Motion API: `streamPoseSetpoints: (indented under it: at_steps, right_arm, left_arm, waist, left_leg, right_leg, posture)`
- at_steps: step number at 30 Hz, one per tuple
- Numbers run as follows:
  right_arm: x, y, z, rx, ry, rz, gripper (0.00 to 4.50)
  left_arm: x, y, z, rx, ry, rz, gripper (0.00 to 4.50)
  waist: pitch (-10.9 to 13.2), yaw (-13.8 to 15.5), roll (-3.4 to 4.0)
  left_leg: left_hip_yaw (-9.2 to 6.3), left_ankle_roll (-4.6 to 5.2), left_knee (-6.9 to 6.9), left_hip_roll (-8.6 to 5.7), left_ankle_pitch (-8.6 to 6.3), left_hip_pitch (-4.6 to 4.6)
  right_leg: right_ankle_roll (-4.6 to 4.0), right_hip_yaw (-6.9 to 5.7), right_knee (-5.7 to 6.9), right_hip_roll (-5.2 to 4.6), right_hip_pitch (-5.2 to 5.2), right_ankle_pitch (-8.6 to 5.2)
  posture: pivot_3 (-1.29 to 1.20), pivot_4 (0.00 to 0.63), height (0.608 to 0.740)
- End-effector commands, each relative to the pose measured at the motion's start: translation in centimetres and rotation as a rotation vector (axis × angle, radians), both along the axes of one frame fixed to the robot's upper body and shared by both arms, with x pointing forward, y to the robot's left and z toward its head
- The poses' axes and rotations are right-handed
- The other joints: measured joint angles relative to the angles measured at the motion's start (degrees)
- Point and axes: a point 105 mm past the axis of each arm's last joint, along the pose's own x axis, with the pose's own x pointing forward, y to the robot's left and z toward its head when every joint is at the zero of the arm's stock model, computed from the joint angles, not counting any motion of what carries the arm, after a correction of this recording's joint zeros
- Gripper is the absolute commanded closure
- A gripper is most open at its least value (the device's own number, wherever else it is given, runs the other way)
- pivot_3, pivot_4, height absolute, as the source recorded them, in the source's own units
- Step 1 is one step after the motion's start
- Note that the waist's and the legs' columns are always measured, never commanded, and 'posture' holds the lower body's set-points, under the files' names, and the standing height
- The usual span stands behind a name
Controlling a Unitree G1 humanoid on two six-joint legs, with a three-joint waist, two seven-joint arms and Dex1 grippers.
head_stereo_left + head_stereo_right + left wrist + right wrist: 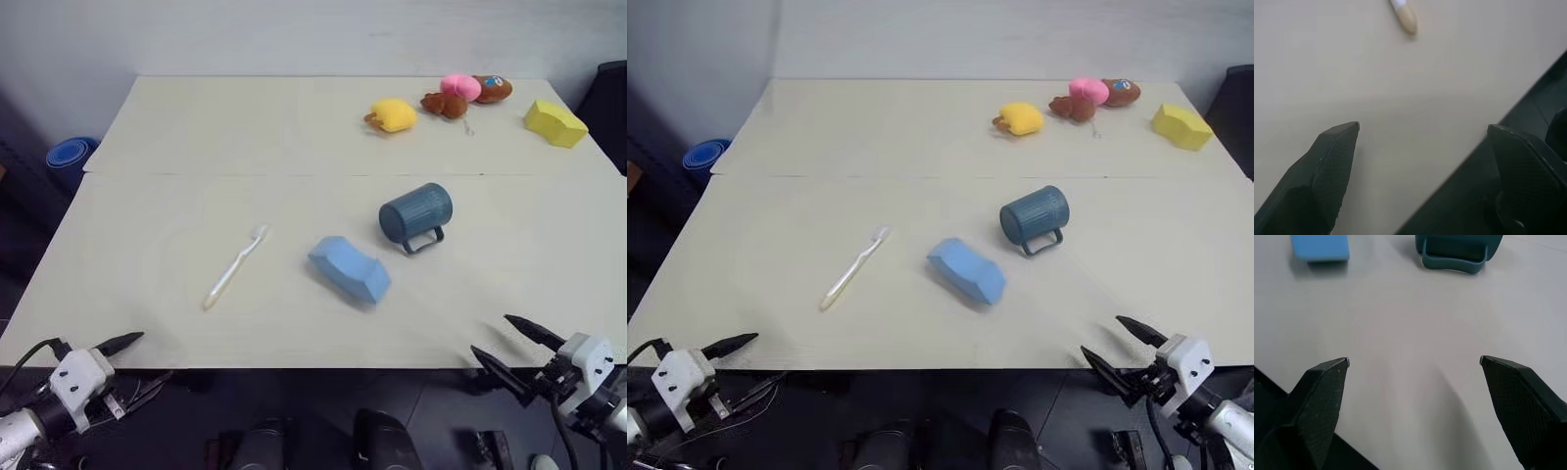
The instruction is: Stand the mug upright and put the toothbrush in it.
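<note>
Teal ribbed mug lies on its side well ahead of the right gripper, handle loop on the table toward that gripper; it is round, so a glancing push likely rolls it off toward the far toys. Light-blue foam block sits just beside the mug, ahead and inboard of the right gripper; a wide approach may snag it. White toothbrush lies flat ahead of the left gripper, handle end nearest; thin and low, so fingertips may skid over it or flick it. Both grippers hover at the near table edge, jaws spread wide, holding nothing.
</note>
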Motion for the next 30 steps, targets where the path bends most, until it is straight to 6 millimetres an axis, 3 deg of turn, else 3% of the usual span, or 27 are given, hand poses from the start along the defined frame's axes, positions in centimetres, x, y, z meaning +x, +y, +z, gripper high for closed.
streamPoseSetpoints:
  at_steps: [1, 3, 5, 9, 13, 16, 20, 22, 30]
  right_arm:
    - [0.4, 2.8, 2.1, 0.016, -0.017, 0.154, 0.0]
    - [0.9, 5.5, 3.1, -0.018, 0.023, 0.269, 0.0]
    - [2.3, 7.2, 4.0, -0.025, 0.058, 0.278, 0.0]
    - [5.4, 11.1, 5.9, -0.04, 0.092, 0.285, 0.0]
    - [7.9, 13.4, 6.6, -0.09, 0.14, 0.247, 0.0]
    - [9.2, 15.5, 6.1, -0.122, 0.235, 0.298, 0.0]
    - [10.1, 16.4, 5.2, -0.209, 0.271, 0.327, 0.0]
    - [9.7, 17.3, 4.4, -0.189, 0.354, 0.385, 0.0]
    - [9.6, 18.6, 3.6, -0.128, 0.395, 0.416, 1.79]
  left_arm:
    - [0.5, -1.5, 1.1, -0.038, -0.029, -0.059, 0.04]
    - [0.8, -3.1, 2.0, -0.159, 0.014, -0.12, 0.04]
    - [0.6, -4.7, 2.7, -0.212, 0.063, -0.209, 0.04]
    - [1.3, -7.3, 3.7, -0.164, 0.053, -0.33, 0.04]
    - [1.6, -9.3, 4.6, -0.234, 0.043, -0.385, 0.04]
    - [1.3, -10.2, 4.1, -0.239, 0.072, -0.415, 0.04]
    - [1.5, -10.5, 4.2, -0.244, 0.056, -0.404, 0.04]
    - [1.8, -10.3, 4.3, -0.246, 0.048, -0.394, 0.04]
    - [2.8, -10.2, 4.4, -0.243, 0.012, -0.369, 0.0]
  waist:
    - [0.0, -0.1, 0.03]
    - [0.0, -0.2, 0.03]
    - [0.0, -0.1, -0.03]
    - [0.0, -0.1, -0.02]
    - [0.0, 0.2, -0.01]
    - [0.0, -0.1, -0.01]
    - [0.0, -0.2, -0.04]
    - [0.0, -0.1, -0.05]
    - [-0.1, -0.2, -0.18]
  left_leg:
    - [0.02, 0.0, 0.0, 0.01, -0.01, 0.02]
    - [0.02, -0.02, 0.0, 0.06, -0.03, 0.03]
    - [0.01, -0.03, 0.02, 0.08, -0.02, 0.03]
    - [-0.01, -0.05, 0.06, 0.04, -0.02, 0.03]
    - [-0.17, -0.07, 0.08, -0.02, -0.02, -0.13]
    - [-0.14, -0.08, 0.08, -0.04, -0.05, -0.15]
    - [0.01, -0.08, 0.08, 0.0, -0.05, -0.17]
    - [0.25, -0.1, 0.09, 0.01, -0.03, -0.15]
    - [0.36, -0.11, 0.21, 0.04, -0.02, -0.14]
  right_leg:
    - [0.0, 0.02, 0.02, 0.0, 0.0, 0.0]
    - [0.0, 0.03, 0.06, 0.03, -0.04, 0.0]
    - [0.0, 0.06, 0.09, 0.03, -0.05, 0.0]
    - [0.0, 0.08, 0.11, 0.03, -0.06, 0.0]
    - [0.03, 0.04, 0.14, 0.04, -0.14, 0.02]
    - [0.06, 0.03, 0.14, 0.05, -0.17, 0.04]
    - [0.08, 0.0, 0.14, 0.11, -0.16, 0.04]
    - [0.08, 0.01, 0.15, 0.13, -0.15, 0.04]
    - [0.08, 0.05, 0.18, 0.15, -0.12, 0.04]
  posture:
    - [0.0, 0.15, 0.74]
    - [0.0, 0.15, 0.74]
    - [0.0, 0.15, 0.74]
    - [0.0, 0.15, 0.74]
    - [0.0, 0.15, 0.74]
    - [0.0, 0.15, 0.74]
    - [0.0, 0.15, 0.74]
    - [0.0, 0.15, 0.74]
    - [0.0, 0.15, 0.74]
